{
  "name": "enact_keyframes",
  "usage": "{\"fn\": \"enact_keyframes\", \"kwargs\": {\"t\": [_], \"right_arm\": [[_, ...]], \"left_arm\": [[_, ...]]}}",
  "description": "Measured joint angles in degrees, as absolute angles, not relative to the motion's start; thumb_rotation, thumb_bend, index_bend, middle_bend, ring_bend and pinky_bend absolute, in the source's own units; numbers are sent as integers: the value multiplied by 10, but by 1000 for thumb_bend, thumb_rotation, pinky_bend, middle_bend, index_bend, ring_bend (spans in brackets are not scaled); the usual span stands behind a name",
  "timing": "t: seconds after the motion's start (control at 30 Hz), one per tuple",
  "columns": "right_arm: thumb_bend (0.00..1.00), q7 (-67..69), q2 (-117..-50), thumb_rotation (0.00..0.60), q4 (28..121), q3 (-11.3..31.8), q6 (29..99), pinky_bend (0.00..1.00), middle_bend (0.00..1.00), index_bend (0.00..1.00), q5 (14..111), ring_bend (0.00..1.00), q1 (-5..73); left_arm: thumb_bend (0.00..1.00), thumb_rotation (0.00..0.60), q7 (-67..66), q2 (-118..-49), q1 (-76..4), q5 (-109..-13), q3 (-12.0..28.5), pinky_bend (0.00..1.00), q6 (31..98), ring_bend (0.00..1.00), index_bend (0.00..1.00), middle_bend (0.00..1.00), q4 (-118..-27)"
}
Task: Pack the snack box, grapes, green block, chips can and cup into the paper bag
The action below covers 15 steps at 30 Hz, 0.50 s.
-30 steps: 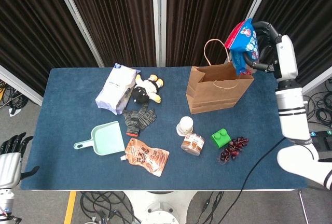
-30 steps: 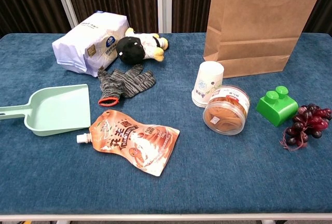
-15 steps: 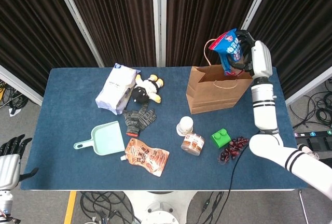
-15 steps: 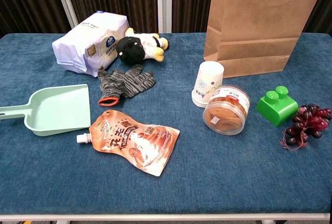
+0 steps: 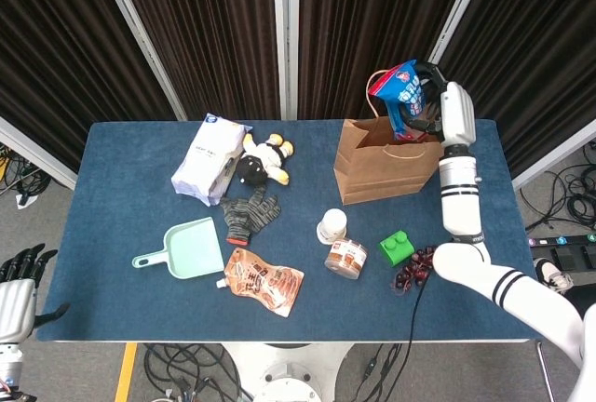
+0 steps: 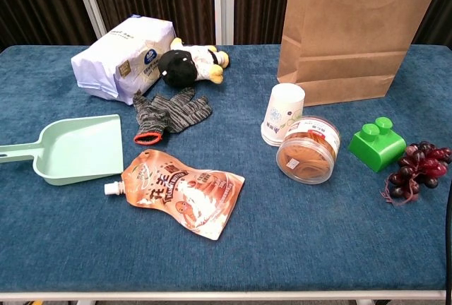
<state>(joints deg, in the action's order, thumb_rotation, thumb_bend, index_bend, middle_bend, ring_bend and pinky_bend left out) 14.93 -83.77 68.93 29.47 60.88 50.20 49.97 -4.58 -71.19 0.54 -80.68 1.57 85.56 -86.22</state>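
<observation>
My right hand [image 5: 434, 97] holds the blue and red snack box [image 5: 403, 93] just above the open top of the brown paper bag [image 5: 386, 165], at the table's far right. In the chest view only the front of the paper bag [image 6: 346, 30] shows, with no hand. In front of the bag stand the white cup [image 5: 331, 226] [image 6: 282, 114] and the clear chips can [image 5: 345, 258] [image 6: 307, 150]. To their right lie the green block [image 5: 396, 247] [image 6: 376, 144] and the dark grapes [image 5: 421, 267] [image 6: 417, 167]. My left hand [image 5: 19, 276] hangs off the table's front left corner, holding nothing.
A white tissue pack [image 5: 210, 158], a plush toy [image 5: 261, 160] and a striped glove [image 5: 250, 211] lie at the back left. A mint dustpan [image 5: 186, 248] and an orange pouch [image 5: 264, 281] lie nearer the front. My right forearm rises from the table's right edge beside the grapes.
My right hand has carried the snack box leftwards and down from beyond the bag's right side to above its opening. The items on the table have not moved.
</observation>
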Motion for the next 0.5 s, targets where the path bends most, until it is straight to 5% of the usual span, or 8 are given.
{"fn": "enact_keyframes", "kwargs": {"t": [0.5], "right_arm": [[229,217,-831,600,686,272,560,256,193,0,563,46,465]], "left_arm": [[44,600,-43,-711,5,-808,17,152,856,121,237,203,-861]]}}
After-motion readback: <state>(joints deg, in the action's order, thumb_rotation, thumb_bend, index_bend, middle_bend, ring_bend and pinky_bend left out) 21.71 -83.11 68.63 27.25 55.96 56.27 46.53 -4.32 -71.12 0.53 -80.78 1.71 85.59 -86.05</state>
